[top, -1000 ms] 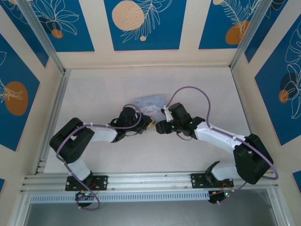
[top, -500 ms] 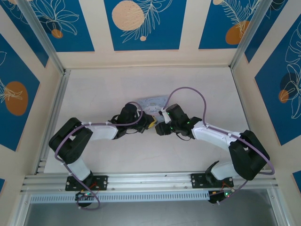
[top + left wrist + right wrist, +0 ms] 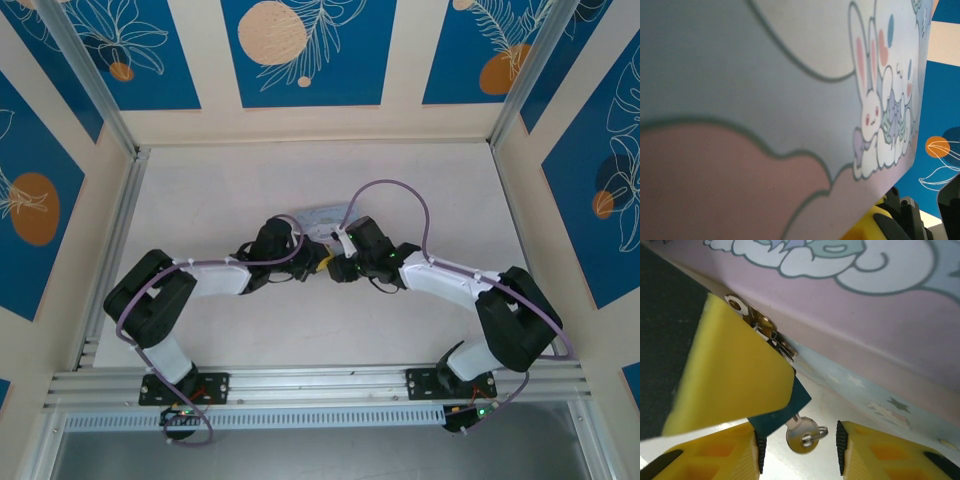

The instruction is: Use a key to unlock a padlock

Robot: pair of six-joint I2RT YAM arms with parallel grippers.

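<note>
Top view: both arms meet mid-counter (image 3: 200, 200), at near edge of light-blue tin (image 3: 322, 215); left jaws and right jaws nose to nose.
Left wrist: tin lid hard against lens; yellow fingertip (image 3: 867, 227) at bottom edge; cannot tell grip of left jaws.
Right wrist: dark padlock (image 3: 785, 412) peeks from under big yellow pad (image 3: 725, 375), just below tin hasp (image 3: 760, 322); key (image 3: 802, 434) hangs from its underside, seemingly seated; right jaws parted, straddling key head, touching nothing.
Step, I'd judge: taking hold of key; next calls for closing on head, then twisting.
</note>
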